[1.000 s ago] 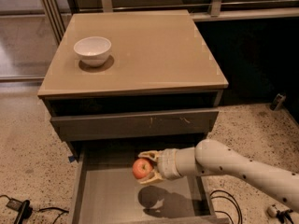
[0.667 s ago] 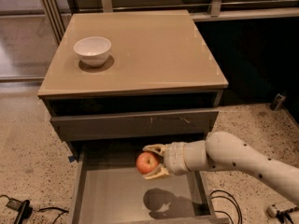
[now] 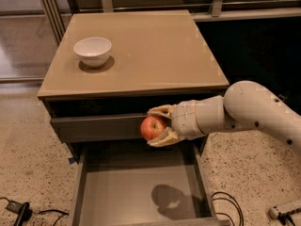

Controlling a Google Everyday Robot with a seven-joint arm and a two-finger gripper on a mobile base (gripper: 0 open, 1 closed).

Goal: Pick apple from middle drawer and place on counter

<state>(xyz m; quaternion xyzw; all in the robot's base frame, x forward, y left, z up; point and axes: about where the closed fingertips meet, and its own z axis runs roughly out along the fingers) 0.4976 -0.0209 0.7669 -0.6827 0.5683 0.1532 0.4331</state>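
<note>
The red apple (image 3: 152, 128) is held in my gripper (image 3: 157, 126), whose cream fingers (image 3: 161, 110) close above and below it. The gripper comes in from the right on a white arm and holds the apple in the air in front of the closed grey drawer front, above the open middle drawer (image 3: 136, 192). The drawer is pulled out, its dark-grey bottom bare apart from the arm's shadow. The tan counter (image 3: 155, 51) lies above and behind the apple.
A white bowl (image 3: 93, 51) stands on the counter's left rear part. Black cables (image 3: 19, 210) lie on the speckled floor at lower left and lower right. A dark cabinet wall rises to the right of the counter.
My gripper has lifted the apple up out of the drawer, from low over the drawer bottom to the height of the closed drawer front above it.
</note>
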